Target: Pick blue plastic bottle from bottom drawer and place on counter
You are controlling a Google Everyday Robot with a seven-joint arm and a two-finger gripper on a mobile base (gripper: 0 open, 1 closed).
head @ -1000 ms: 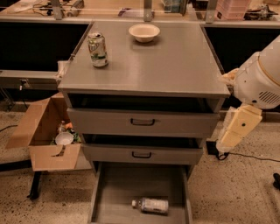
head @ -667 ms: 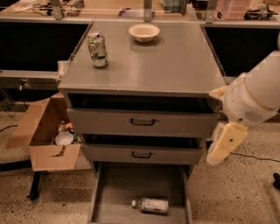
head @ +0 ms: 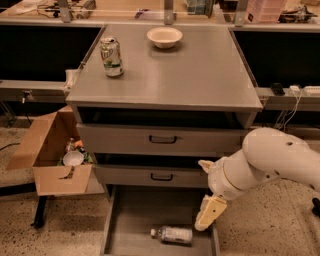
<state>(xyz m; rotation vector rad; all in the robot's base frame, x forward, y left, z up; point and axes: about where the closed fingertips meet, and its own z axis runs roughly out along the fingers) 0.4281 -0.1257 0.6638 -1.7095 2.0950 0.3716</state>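
I see the grey cabinet on a speckled floor [head: 270,235]; its counter [head: 200,75] is flat and grey, and it carries a green-and-white soda can [head: 111,56] near the left edge and a pale bowl [head: 164,36] toward the back. The bottom drawer [head: 131,220] is pulled out; the blue plastic bottle [head: 172,234] lies on its side on the drawer floor, cap to the left. The gripper [head: 210,212] hangs over the right edge of this drawer, close to the bottle's right end; it holds nothing, and it is fully open. A cardboard box [head: 47,150] stands on the floor at the left; a wooden bench [head: 125,7] runs behind the cabinet.
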